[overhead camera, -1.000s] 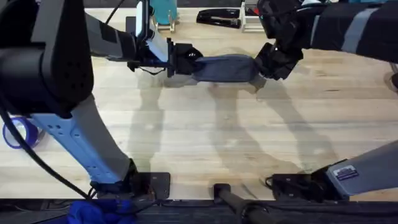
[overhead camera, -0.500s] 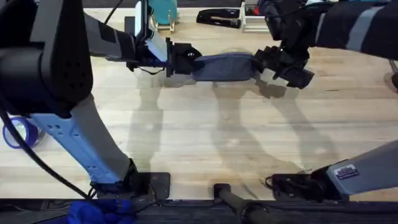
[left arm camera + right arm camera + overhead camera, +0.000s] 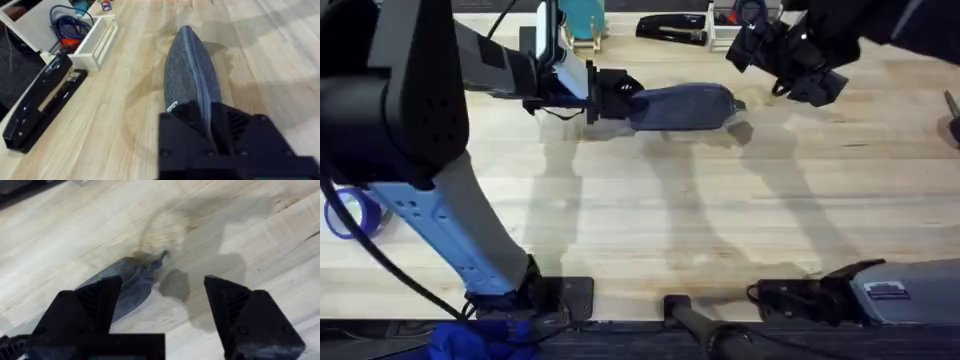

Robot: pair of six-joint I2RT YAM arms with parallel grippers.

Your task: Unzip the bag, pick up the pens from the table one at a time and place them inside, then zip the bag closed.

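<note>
The grey-blue bag (image 3: pixel 680 105) lies lengthwise at the far middle of the table (image 3: pixel 640 220), its zipper closed along the top. My left gripper (image 3: pixel 612 96) is shut on the bag's left end; in the left wrist view the bag (image 3: pixel 192 82) runs away from the clamped left gripper (image 3: pixel 207 125). My right gripper (image 3: pixel 786 62) hangs open above and to the right of the bag's right end, touching nothing. In the right wrist view the bag's tip (image 3: pixel 125 282) and its zipper pull (image 3: pixel 161 256) lie below the spread right gripper (image 3: pixel 162 312). The pens are out of view.
A black stapler (image 3: pixel 672 28) lies at the table's far edge, next to a white tray (image 3: pixel 720 35) holding cables. A blue tape roll (image 3: pixel 348 214) sits at the left edge. Bare wood stretches from the bag to the arm bases.
My right gripper has come off the bag's right end, opened, and moved up. The left gripper has held still on the bag.
</note>
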